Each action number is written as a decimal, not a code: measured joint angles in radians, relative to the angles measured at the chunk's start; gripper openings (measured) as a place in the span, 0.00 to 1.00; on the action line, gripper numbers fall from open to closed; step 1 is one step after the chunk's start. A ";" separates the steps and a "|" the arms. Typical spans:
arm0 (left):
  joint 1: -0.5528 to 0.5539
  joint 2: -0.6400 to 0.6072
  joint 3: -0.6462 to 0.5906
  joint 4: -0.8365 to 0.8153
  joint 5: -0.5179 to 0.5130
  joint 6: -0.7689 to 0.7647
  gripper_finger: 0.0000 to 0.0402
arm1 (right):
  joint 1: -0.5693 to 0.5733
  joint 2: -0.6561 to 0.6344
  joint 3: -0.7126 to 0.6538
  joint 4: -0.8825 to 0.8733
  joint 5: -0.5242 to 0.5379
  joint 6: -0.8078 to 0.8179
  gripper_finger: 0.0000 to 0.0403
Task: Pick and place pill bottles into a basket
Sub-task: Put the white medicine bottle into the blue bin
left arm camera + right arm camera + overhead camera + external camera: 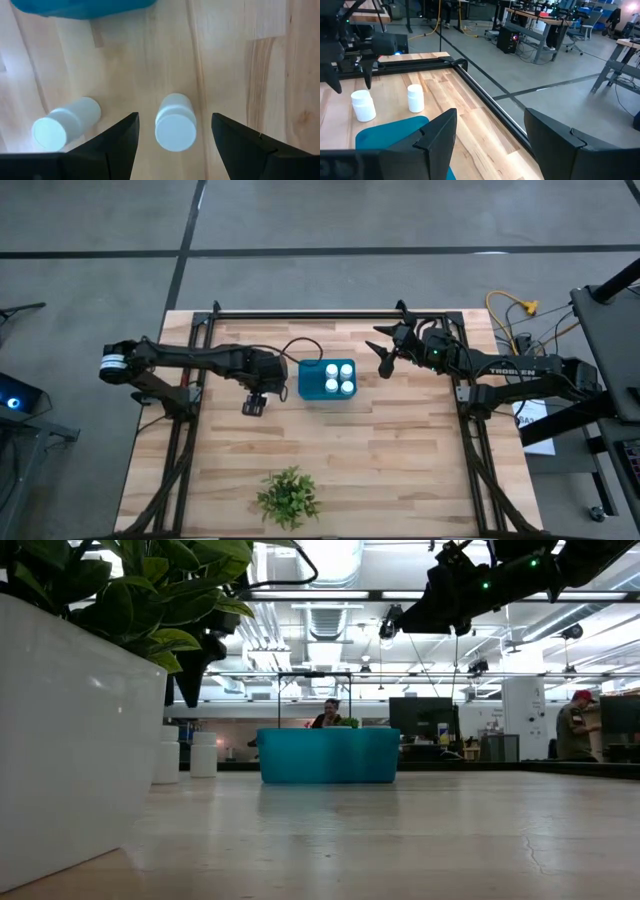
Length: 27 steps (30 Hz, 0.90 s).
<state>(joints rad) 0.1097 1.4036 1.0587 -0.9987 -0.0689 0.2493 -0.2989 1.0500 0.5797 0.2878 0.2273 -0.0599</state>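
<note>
Nearest the low camera stood a white planter (70,740) with a green leafy plant (288,498), at the near edge of the wooden table (400,460). Teal-blue basket (328,380) sat at mid-table toward the far edge; from above, four white pill bottles (339,379) stood upright inside it, two by two. Two more bottles remained on the table just beside the basket, under the left arm: in the left wrist view, one bottle (175,122) stood upright between the left gripper's (175,137) spread fingers (117,145) without visible contact, and the second bottle (65,124) stood just outside one finger. Left gripper was partly open, holding nothing, directly above those bottles. Right gripper (387,358) hung raised above the table on the basket's other side, near the far edge, its fingers also parted and empty; its wrist view looked over the basket rim (390,132) to both loose bottles (415,98). People were seen in the room beyond.
</note>
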 joint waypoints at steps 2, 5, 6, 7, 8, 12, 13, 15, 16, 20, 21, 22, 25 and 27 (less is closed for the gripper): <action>0.000 0.000 -0.019 0.023 0.004 -0.004 0.57 | 0.000 0.000 0.000 0.000 0.000 0.001 0.56; 0.000 0.000 -0.047 0.031 0.012 -0.008 0.57 | 0.000 0.000 0.000 0.000 0.000 0.001 0.56; 0.000 0.000 -0.054 0.035 0.012 -0.008 0.57 | 0.000 0.000 0.000 0.000 0.000 0.001 0.56; 0.000 0.000 -0.061 0.038 0.012 -0.009 0.57 | 0.000 0.000 0.000 0.000 0.000 0.001 0.56; 0.000 0.000 -0.069 0.042 0.012 -0.010 0.57 | 0.000 0.000 0.000 0.000 0.000 0.001 0.56; 0.000 0.000 -0.098 0.080 0.013 -0.009 0.57 | 0.000 0.000 0.000 0.000 0.000 0.001 0.56; 0.000 0.000 -0.105 0.082 0.013 -0.009 0.57 | 0.000 0.000 0.000 0.000 0.000 0.001 0.56; 0.000 0.000 -0.120 0.085 0.013 -0.009 0.57 | 0.000 0.000 0.000 0.000 0.000 0.001 0.56; 0.000 0.000 -0.126 0.089 0.013 -0.009 0.57 | 0.000 0.000 0.000 0.000 0.000 0.001 0.56; 0.000 0.000 -0.139 0.101 0.013 -0.009 0.57 | 0.000 0.000 -0.001 0.000 0.000 0.003 0.56; 0.000 0.000 -0.139 0.102 0.013 -0.009 0.57 | 0.000 0.000 -0.001 0.000 0.000 0.004 0.56; 0.000 0.000 -0.139 0.104 0.013 -0.009 0.57 | 0.000 0.000 -0.001 0.000 0.000 0.004 0.56; 0.000 0.000 -0.140 0.123 0.013 -0.009 0.57 | 0.000 0.000 -0.001 0.000 0.000 0.004 0.56; 0.001 0.000 -0.147 0.141 0.013 -0.009 0.57 | 0.000 0.000 -0.001 0.000 0.000 0.006 0.56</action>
<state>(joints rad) 0.1107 1.4036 0.9114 -0.8573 -0.0563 0.2401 -0.2989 1.0500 0.5789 0.2878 0.2272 -0.0544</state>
